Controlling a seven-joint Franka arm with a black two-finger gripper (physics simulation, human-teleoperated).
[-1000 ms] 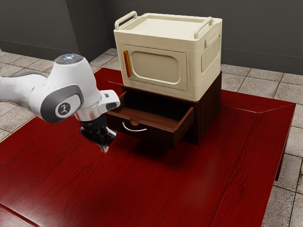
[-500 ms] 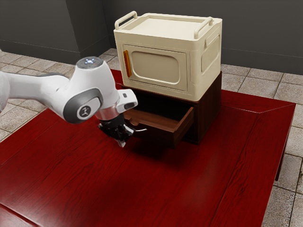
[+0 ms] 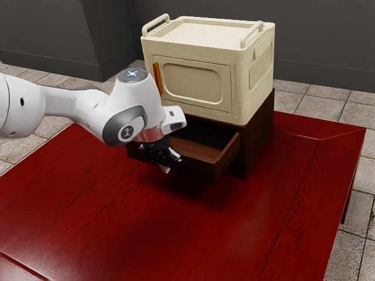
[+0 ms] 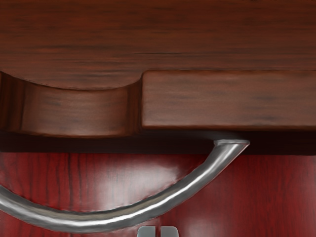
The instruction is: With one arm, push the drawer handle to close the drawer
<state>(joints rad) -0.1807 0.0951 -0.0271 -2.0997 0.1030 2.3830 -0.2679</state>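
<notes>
The black gripper (image 3: 166, 164) is low at the front of the dark brown drawer (image 3: 205, 168), which stands pulled out of its cabinet (image 3: 255, 137). My hand hides the handle in the exterior view. In the wrist view, the curved silver handle (image 4: 103, 220) bows out from the drawer front (image 4: 227, 101). Just outside its curve, off the middle of the bow, are the fingertips of my gripper (image 4: 158, 231), side by side and shut with nothing held. A narrow strip of red table shows between them and the handle.
A cream box (image 3: 196, 82) with an orange door handle (image 3: 157, 78) sits on top of the cabinet, above the open drawer. The red table (image 3: 234, 228) extends in front and to the exterior view's right.
My arm has moved toward the exterior view's right and closer to the drawer front, and now covers the handle there. The drawer stands as far out as before.
</notes>
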